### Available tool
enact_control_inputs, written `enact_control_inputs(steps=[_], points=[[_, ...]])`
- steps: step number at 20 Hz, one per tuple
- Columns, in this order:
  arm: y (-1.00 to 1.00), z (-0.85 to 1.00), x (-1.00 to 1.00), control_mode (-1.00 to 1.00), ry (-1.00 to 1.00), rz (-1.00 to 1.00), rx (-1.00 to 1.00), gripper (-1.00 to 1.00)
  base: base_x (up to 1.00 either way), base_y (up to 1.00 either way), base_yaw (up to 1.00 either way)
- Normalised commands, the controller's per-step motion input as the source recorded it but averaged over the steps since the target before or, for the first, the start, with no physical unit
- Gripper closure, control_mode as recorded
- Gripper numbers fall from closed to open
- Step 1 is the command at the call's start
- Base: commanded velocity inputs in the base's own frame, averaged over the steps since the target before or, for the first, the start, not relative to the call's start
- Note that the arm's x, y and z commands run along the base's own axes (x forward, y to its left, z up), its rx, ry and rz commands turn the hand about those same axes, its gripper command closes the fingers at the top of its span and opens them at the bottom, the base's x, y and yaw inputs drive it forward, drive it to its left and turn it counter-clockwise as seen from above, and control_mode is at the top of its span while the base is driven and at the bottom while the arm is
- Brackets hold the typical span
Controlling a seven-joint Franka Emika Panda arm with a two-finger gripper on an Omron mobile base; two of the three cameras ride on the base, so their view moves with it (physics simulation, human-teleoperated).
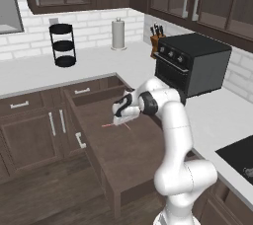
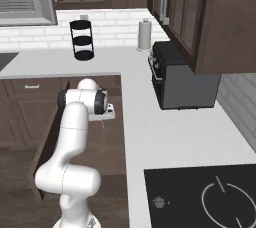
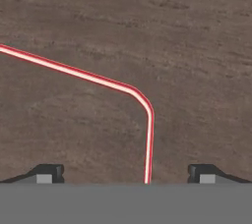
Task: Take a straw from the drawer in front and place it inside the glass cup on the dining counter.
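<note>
Gripper: the white arm's two-finger gripper (image 3: 126,173) hangs over the pulled-out drawer, pointing straight down, jaws spread about as wide as they go, nothing held.

Straw: the very thin red-pink drinking straw with the bent top (image 3: 88,76) lies flat on the floor of the wide, shallow dark-brown wooden drawer (image 1: 106,142), right under the hand. In the hand view one leg of it runs down between the two dark finger tips (image 3: 48,172), a bit nearer the right one, and the other leg heads off to the upper left past the bend.

Why like that: looks like the hand is lined up so the jaws straddle that one leg, wide open to leave plenty of slack for such a skinny thing. Probably a descend-then-pinch is what's left.

Hand view gives: the bend, the straw's line against the tips, wood grain underneath.

Left base view gives: the gripper (image 1: 118,119) just above the straw (image 1: 109,126), plus the drawer walls around it.

Right base view gives: the arm's elbow blocks most of the hand; just a tiny red sliver (image 2: 103,122) below it.
</note>
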Motion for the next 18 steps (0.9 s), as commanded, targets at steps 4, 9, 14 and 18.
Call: enact_control_inputs(steps=[4,9,14,18], points=[[-0.13,-0.36,-0.03,-1.0,0.06,0.0,0.0,-1.0,0.0,0.0,0.0],[-0.08,-0.48,0.0,-1.0,0.04,0.0,-0.01,-1.0,0.0,0.0,0.0],[0.0,-0.51,0.03,-1.0,0.0,0.0,-0.03,-1.0,0.0,0.0,0.0],[0.0,-0.58,-0.03,-1.0,0.0,0.0,-0.07,1.0,0.0,0.0,0.0]])
